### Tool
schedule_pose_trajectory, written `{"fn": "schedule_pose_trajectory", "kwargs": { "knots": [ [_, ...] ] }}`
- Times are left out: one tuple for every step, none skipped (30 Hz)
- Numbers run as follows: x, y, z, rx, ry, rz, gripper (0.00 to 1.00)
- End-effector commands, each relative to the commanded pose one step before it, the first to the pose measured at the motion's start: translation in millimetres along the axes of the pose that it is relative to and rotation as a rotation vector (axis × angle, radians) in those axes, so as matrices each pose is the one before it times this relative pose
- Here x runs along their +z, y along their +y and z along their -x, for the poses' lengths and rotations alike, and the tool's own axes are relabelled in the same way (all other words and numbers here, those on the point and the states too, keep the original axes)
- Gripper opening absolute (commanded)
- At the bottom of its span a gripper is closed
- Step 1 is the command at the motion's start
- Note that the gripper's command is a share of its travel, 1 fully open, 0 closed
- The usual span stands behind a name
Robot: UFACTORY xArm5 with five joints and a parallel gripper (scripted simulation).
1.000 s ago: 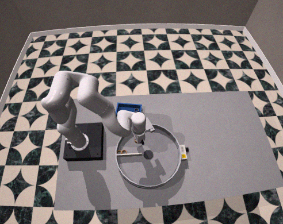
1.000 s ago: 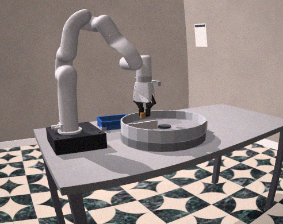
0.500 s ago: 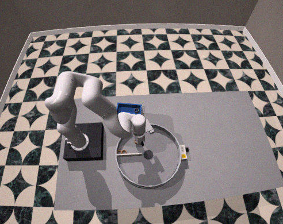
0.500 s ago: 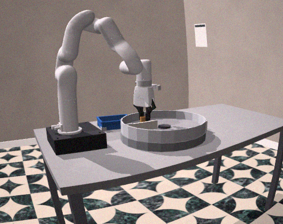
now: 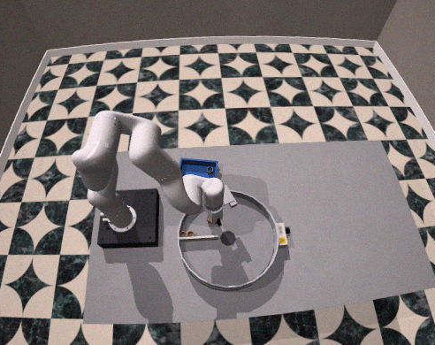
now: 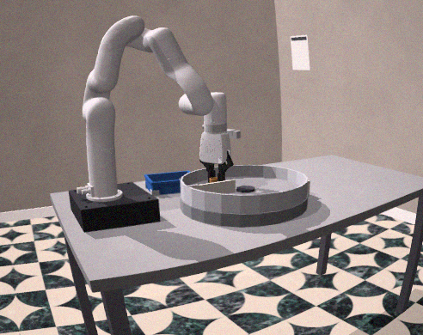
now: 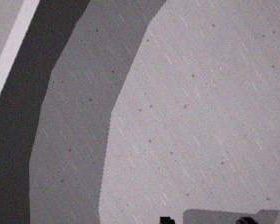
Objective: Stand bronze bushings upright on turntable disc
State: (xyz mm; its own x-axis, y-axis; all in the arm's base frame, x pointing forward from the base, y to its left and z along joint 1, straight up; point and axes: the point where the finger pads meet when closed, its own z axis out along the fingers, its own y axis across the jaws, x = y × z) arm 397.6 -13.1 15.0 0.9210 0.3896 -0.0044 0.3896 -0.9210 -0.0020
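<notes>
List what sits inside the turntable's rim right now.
On the disc: two bronze bushings by the left rim beside a flat divider bar, the dark hub at centre, and the gripper lowered in, jaws shut on a third bronze bushing. Its lower end is hidden behind the rim.

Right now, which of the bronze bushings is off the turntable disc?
The one clamped in the gripper, the bronze bushing hanging just inside the rim. The other two bronze bushings stand side by side on the disc, beside the white divider.
</notes>
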Motion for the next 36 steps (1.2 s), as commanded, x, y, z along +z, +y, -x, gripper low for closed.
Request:
{"fn": "schedule_pose_trajectory", "kwargs": {
  "knots": [
    [-0.81, 0.62, -1.35, 0.00000, 0.00349, 0.00159, 0.00],
    [0.00, 0.00, 0.00, 0.00000, 0.00000, 0.00000, 0.00],
    [0.00, 0.00, 0.00, 0.00000, 0.00000, 0.00000, 0.00],
    [0.00, 0.00, 0.00, 0.00000, 0.00000, 0.00000, 0.00],
    [0.00, 0.00, 0.00, 0.00000, 0.00000, 0.00000, 0.00],
    [0.00, 0.00, 0.00, 0.00000, 0.00000, 0.00000, 0.00],
    [0.00, 0.00, 0.00, 0.00000, 0.00000, 0.00000, 0.00],
    [0.00, 0.00, 0.00, 0.00000, 0.00000, 0.00000, 0.00],
    [0.00, 0.00, 0.00, 0.00000, 0.00000, 0.00000, 0.00],
    [0.00, 0.00, 0.00, 0.00000, 0.00000, 0.00000, 0.00],
    [0.00, 0.00, 0.00, 0.00000, 0.00000, 0.00000, 0.00],
    [0.01, 0.00, 0.00, 0.00000, 0.00000, 0.00000, 0.00],
    [0.03, 0.00, 0.00, 0.00000, 0.00000, 0.00000, 0.00],
    [0.05, 0.00, 0.00, 0.00000, 0.00000, 0.00000, 0.00],
    [0.08, 0.00, 0.00, 0.00000, 0.00000, 0.00000, 0.00],
    [0.11, 0.00, 0.00, 0.00000, 0.00000, 0.00000, 0.00],
    [0.15, 0.00, 0.00, 0.00000, 0.00000, 0.00000, 0.00],
    [0.18, 0.00, -0.01, 0.00000, 0.00000, 0.00000, 0.00],
    [0.21, 0.00, -0.01, 0.00000, 0.00000, 0.00000, 0.00],
    [0.24, 0.00, -0.01, 0.00000, 0.00000, 0.00000, 0.00],
    [0.27, 0.00, -0.01, 0.00000, 0.00000, 0.00000, 0.00],
    [0.30, 0.00, -0.01, 0.00000, 0.00000, 0.00000, 0.00],
    [0.32, 0.00, -0.01, 0.00000, 0.00000, 0.00000, 0.00],
    [0.33, 0.00, -0.01, 0.00000, 0.00000, 0.00000, 0.00],
    [0.34, 0.00, -0.01, 0.00000, 0.00000, 0.00000, 0.00],
    [0.35, 0.00, -0.01, 0.00000, 0.00000, 0.00000, 0.00],
    [0.00, 0.00, 0.00, 0.00000, 0.00000, 0.00000, 0.00],
    [0.00, 0.00, 0.00, 0.00000, 0.00000, 0.00000, 0.00],
    [0.35, 0.00, -0.01, 0.00000, 0.00000, 0.00000, 0.00],
    [0.34, 0.00, -0.01, 0.00000, 0.00000, 0.00000, 0.00],
    [0.33, 0.00, -0.01, 0.00000, 0.00000, 0.00000, 0.00],
    [0.32, 0.00, -0.01, 0.00000, 0.00000, 0.00000, 0.00],
    [0.30, 0.00, -0.01, 0.00000, 0.00000, 0.00000, 0.00],
    [0.27, 0.00, -0.01, 0.00000, 0.00000, 0.00000, 0.00],
    [0.24, 0.00, 0.00, 0.00000, 0.00000, 0.00000, 0.00],
    [0.21, 0.00, 0.00, 0.00000, 0.00000, 0.00000, 0.00]
  ]
}}
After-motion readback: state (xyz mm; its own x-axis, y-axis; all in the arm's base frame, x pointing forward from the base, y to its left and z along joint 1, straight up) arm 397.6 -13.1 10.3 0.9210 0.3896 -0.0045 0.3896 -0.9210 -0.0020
